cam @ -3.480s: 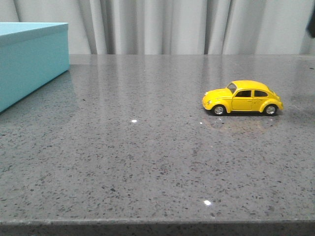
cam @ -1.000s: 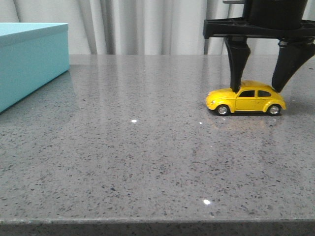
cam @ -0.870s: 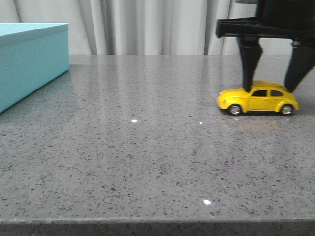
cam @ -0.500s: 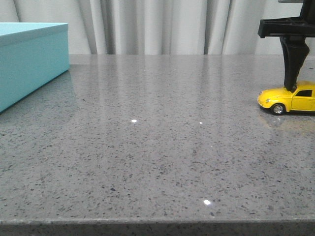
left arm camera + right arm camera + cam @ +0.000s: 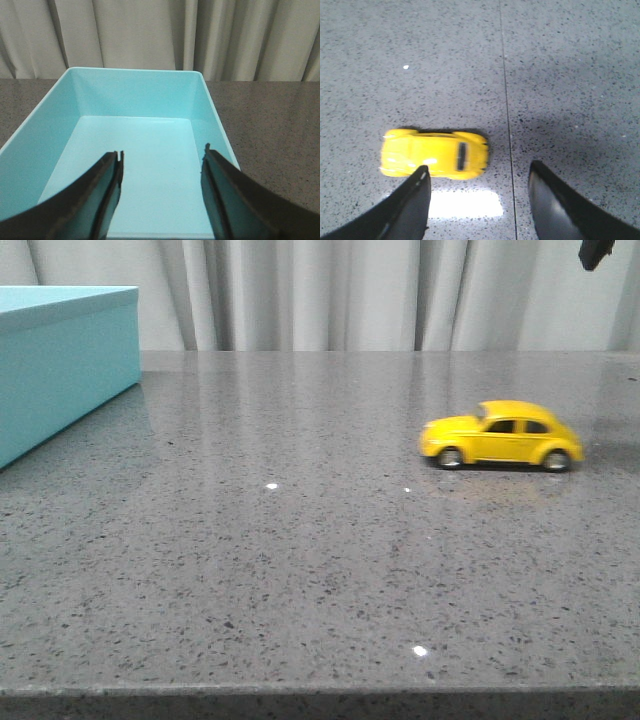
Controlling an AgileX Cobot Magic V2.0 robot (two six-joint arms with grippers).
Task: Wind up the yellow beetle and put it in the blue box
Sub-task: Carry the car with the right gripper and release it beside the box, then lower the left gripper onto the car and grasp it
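Yellow beetle (image 5: 500, 434) stands on all four wheels on the grey speckled table (image 5: 300, 560), right of centre in the front view, nose pointing toward the robot's left, well apart from the blue box (image 5: 60, 360). Its outline is slightly blurred there; window and hub detail hard to make out. No badge, plate or lettering readable on the car from either view that shows it. From above in the right wrist view the beetle (image 5: 434, 154) shows roof and small rear window only, with a bright glare patch on the table just beside it. Right gripper (image 5: 477, 200) hangs above the table, fingers spread wide and holding nothing; the car lies partly under one finger (image 5: 412, 205) in that view, not between the two. In the front view only a dark scrap of that gripper (image 5: 596, 252) shows at the top right corner, the rest cut off. Blue box is cut off at the left edge of the front view, only one corner and side visible. The left wrist view looks into the box (image 5: 135, 100): plain turquoise interior, no print or label. Left gripper (image 5: 162, 190) is over the box opening, fingers parted, grasping nothing; fingertips are in the frame.
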